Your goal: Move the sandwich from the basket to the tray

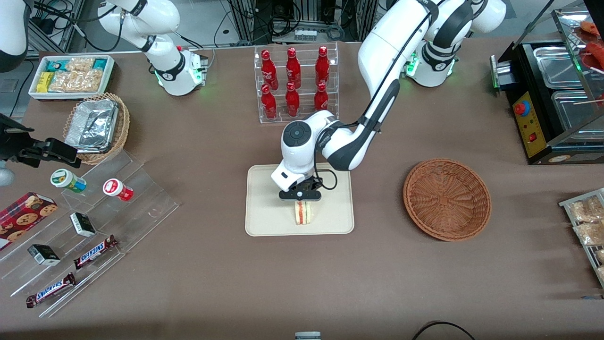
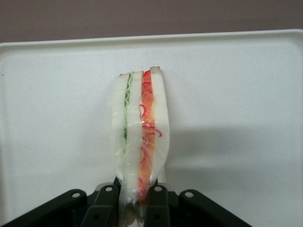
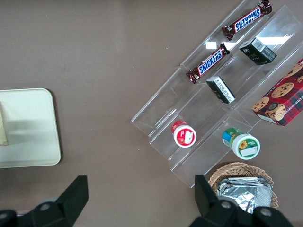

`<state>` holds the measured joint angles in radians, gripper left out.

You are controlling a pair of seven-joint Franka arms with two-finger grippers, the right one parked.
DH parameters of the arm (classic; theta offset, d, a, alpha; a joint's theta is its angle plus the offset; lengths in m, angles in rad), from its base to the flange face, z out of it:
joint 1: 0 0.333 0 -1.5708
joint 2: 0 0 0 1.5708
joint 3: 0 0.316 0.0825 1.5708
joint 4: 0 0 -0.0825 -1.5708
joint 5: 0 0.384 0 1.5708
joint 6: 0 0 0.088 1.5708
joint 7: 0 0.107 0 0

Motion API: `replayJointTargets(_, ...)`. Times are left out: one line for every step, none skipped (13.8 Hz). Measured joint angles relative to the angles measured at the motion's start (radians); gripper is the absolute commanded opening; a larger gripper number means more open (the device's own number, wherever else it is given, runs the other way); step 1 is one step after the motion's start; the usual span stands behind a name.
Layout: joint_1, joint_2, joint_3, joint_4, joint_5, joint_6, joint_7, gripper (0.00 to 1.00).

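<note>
The sandwich (image 1: 304, 213) stands on its edge on the cream-white tray (image 1: 264, 208), near the tray's edge nearest the front camera. My left gripper (image 1: 302, 198) is right above it, shut on the sandwich's top. In the left wrist view the black fingers (image 2: 158, 201) press both sides of the clear-wrapped sandwich (image 2: 140, 127), whose green and red-orange layers show, over the tray (image 2: 236, 94). The reddish-brown woven basket (image 1: 447, 198) sits empty beside the tray, toward the working arm's end of the table.
A clear rack of red bottles (image 1: 295, 82) stands farther from the front camera than the tray. A clear stepped display (image 1: 89, 231) with snack bars and cups, a foil-lined wicker basket (image 1: 96, 127) and a white snack bin (image 1: 71, 75) lie toward the parked arm's end. A black appliance (image 1: 552, 99) stands past the basket.
</note>
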<state>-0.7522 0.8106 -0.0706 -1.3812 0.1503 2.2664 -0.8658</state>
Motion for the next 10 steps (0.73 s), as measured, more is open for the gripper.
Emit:
replayJointTargets(0.0, -0.001, 0.001, 0.005, 0.0, 0.0, -0.001, 0.99)
replayJointTargets(0.0, -0.004, 0.002, 0.013, 0.0, -0.001, -0.005, 0.99)
replayJointTargets(0.001, -0.014, 0.003, 0.023, 0.0, -0.012, -0.01, 0.99)
replayJointTargets(0.001, -0.03, 0.005, 0.031, -0.001, -0.045, -0.019, 0.99)
replayJointTargets(0.003, -0.052, 0.007, 0.039, -0.001, -0.085, -0.034, 0.99)
replayJointTargets(0.006, -0.082, 0.009, 0.043, -0.001, -0.122, -0.051, 0.99)
replayJointTargets(0.008, -0.116, 0.012, 0.048, -0.002, -0.162, -0.066, 0.99)
replayJointTargets(0.009, -0.155, 0.016, 0.051, -0.002, -0.215, -0.076, 0.99)
replayJointTargets(0.009, -0.196, 0.026, 0.052, -0.007, -0.275, -0.085, 0.99)
replayJointTargets(0.008, -0.234, 0.045, 0.052, -0.023, -0.329, -0.091, 0.99)
